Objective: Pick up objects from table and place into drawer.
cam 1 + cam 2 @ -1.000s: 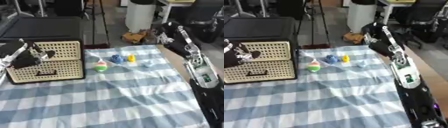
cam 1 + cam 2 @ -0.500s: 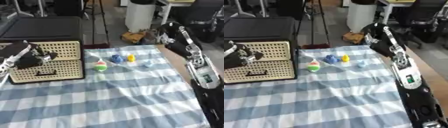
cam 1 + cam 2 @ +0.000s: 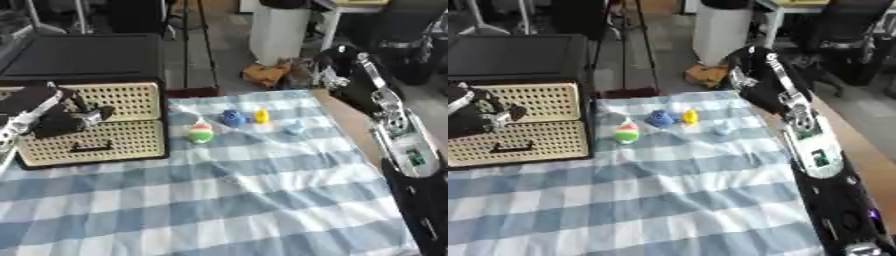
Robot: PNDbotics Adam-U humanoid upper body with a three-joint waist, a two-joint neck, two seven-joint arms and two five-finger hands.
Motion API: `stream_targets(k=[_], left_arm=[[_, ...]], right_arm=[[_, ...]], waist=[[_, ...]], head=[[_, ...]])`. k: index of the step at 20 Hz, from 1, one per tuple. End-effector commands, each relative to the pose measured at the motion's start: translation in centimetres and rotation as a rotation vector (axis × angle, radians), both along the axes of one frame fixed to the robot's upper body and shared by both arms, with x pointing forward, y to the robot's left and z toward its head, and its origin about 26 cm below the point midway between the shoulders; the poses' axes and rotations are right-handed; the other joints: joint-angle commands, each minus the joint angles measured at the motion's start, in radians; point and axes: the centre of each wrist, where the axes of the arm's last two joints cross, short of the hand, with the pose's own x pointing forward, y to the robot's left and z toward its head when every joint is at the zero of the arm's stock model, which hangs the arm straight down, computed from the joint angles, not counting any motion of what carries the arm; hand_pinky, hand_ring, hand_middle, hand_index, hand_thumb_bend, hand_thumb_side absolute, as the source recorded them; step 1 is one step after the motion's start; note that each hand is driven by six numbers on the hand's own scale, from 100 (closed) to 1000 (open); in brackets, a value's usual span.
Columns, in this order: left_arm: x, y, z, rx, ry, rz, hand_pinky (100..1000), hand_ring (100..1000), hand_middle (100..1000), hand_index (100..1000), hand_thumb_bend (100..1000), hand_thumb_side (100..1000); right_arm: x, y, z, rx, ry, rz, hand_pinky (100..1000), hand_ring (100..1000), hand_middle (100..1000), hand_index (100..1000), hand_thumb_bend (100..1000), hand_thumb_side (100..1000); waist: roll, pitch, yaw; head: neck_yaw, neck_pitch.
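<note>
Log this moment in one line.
left hand: at drawer front | right hand: raised, far edge | toys: on cloth

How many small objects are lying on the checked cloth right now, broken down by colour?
Green with a red stripe: 1, the egg-shaped toy
Dark blue: 1, the blue toy
Yellow: 1, the yellow toy
Pale blue: 1, the pale blue piece
Total: 4

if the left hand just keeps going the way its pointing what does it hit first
Most likely the drawer cabinet: the left hand points toward its woven front, near the seam between the two drawers. Depth is unclear, so it may already be touching.
</note>
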Motion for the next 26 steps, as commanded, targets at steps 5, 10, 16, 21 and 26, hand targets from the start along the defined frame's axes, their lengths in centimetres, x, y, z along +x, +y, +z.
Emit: stream_targets(k=[5, 10, 16, 21, 26], left_arm=[[0.2, 0.1, 0.4, 0.029, 0.002, 0.003, 100, 100, 100, 694, 557, 1000], [0.2, 0.2, 0.3, 0.059, -0.013, 0.020, 100, 100, 100, 730, 560, 1000], [0.4, 0.4, 0.1, 0.085, -0.059, 0.058, 100, 100, 100, 746, 558, 1000], [0.7, 0.8, -0.3, 0.102, -0.066, 0.087, 100, 100, 100, 744, 554, 1000], [0.8, 1.1, -1.0, 0.113, -0.037, 0.101, 100, 100, 100, 563, 559, 1000]], right_arm=[[0.2, 0.0, 1.3, -0.003, -0.032, 0.014, 197, 365, 357, 646, 100, 454], [0.2, 0.0, 1.2, -0.002, -0.030, 0.016, 197, 365, 357, 646, 100, 453], [0.2, 0.0, 1.2, -0.002, -0.029, 0.018, 197, 365, 357, 646, 100, 453], [0.2, 0.0, 1.2, -0.004, -0.029, 0.019, 197, 365, 357, 647, 100, 452], [0.2, 0.0, 1.2, -0.004, -0.029, 0.018, 198, 365, 357, 647, 100, 452]], waist=[[0.003, -0.006, -0.005], [0.004, -0.006, -0.005], [0.003, -0.005, -0.006], [0.004, -0.004, -0.008], [0.003, -0.003, -0.008]], head=[[-0.001, -0.007], [-0.004, -0.007], [-0.004, -0.007], [-0.004, -0.007], [-0.006, -0.007]])
